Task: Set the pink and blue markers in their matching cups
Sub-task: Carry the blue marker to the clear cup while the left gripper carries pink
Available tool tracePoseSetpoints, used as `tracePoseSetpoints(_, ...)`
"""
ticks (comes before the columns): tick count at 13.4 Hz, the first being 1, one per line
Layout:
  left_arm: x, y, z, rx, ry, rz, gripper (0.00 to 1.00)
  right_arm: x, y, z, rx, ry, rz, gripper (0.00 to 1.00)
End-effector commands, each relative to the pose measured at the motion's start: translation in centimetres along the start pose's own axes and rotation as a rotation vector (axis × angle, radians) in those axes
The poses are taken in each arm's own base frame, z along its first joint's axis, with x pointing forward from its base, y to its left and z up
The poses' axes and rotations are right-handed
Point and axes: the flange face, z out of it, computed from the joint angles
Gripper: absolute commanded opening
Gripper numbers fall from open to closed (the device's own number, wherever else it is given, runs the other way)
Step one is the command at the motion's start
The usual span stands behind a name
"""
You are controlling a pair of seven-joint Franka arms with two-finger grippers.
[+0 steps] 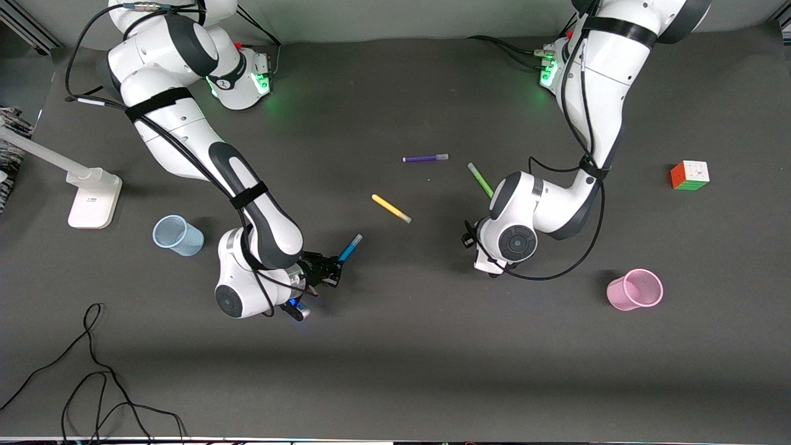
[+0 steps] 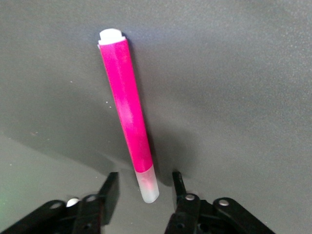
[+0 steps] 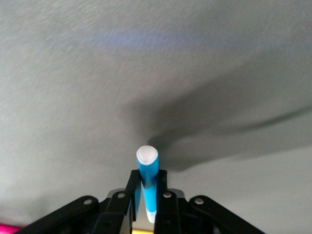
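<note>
Pinching the blue marker (image 1: 350, 248) narrowly in the right gripper (image 1: 334, 269), barrel pointing away from the blue cup (image 1: 177, 235), the right arm being nearer. Straddling the capped end of the pink marker (image 2: 127, 114) with the left gripper (image 2: 145, 191), jaws spread, long axis running straight out; pink cup (image 1: 634, 289) waiting nearby.

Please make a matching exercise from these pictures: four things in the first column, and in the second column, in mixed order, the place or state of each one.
Things:
1. blue marker
2. pink marker
3. blue cup
4. pink cup

Places or states:
A. stands toward the left arm's end of the table
B. gripped in the shut right gripper
C. stands toward the right arm's end of the table
D. lies on the table with its pale cap between the fingers of the open left gripper

Pairs: 1-B, 2-D, 3-C, 4-A
</note>
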Motion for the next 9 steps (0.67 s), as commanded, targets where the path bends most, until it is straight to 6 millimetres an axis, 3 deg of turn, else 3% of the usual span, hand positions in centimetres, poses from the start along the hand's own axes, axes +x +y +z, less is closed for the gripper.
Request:
tracePoseSetpoints(1,-0.4,-0.7,-0.2,-0.001,0.011,-0.010,0.06,-4.2,-0.1,-5.9,-0.063,0.065,-0.080,0.00)
tracePoseSetpoints(2,-0.4,-0.7,-0.1,0.000,0.010,-0.010,0.00,-6.1,0.4,-8.2,-0.106,0.132,-0.117,0.00)
tracePoseSetpoints(4,-0.5,-0.8,-0.4,0.002,0.006,-0.011,0.00,-9.2,2.4,-12.6,-0.163,0.241,-0.171,0.00)
tracePoseSetpoints(6,-0.7,-1.0,-2.8,0.002,0.009,-0.013,0.00,-11.7,4.8,-16.0,-0.185,0.295,-0.220,0.00)
tracePoseSetpoints(7,-0.7,-1.3,-5.6,0.006,-0.002,-0.017,0.00,-12.7,6.5,-17.8,-0.224,0.348,-0.261,0.00)
tracePoseSetpoints(9,-0.4,-2.4,-13.5,0.033,-0.028,-0.034,0.00,-13.9,10.6,-21.8,-0.297,0.461,-0.373,0.00)
